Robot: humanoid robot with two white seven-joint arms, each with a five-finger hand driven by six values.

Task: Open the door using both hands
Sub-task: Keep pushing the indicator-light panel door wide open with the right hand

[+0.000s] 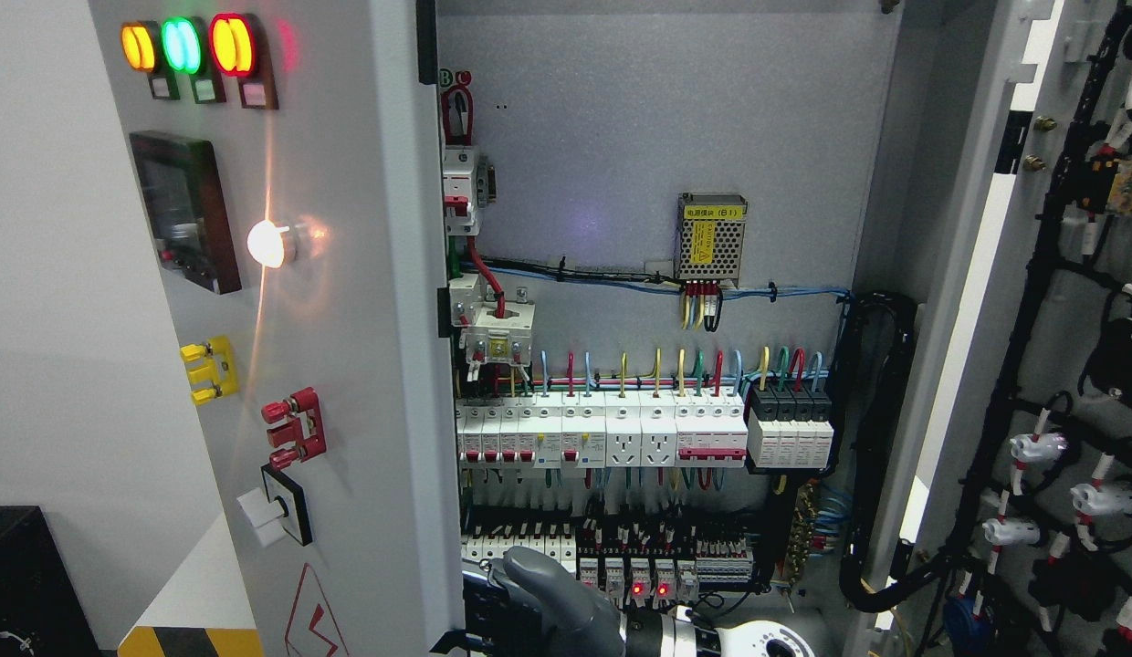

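The cabinet's left door point(347, 274) is a grey panel with lamps and switches, swung partly out towards me, its free edge near the picture's middle. The right door point(1059, 365) stands wide open at the right and shows black cable looms on its inner face. My right hand point(534, 593), grey with a white forearm entering from the lower right, sits at the bottom, close against the left door's free edge. Its grip on the edge is hidden. No left arm shows.
Inside the cabinet are a row of white breakers point(602, 433), a perforated power supply point(710, 237) and terminal blocks with red lights point(648, 584). A black box point(18, 584) and a yellow-black striped edge point(187, 641) lie at the lower left.
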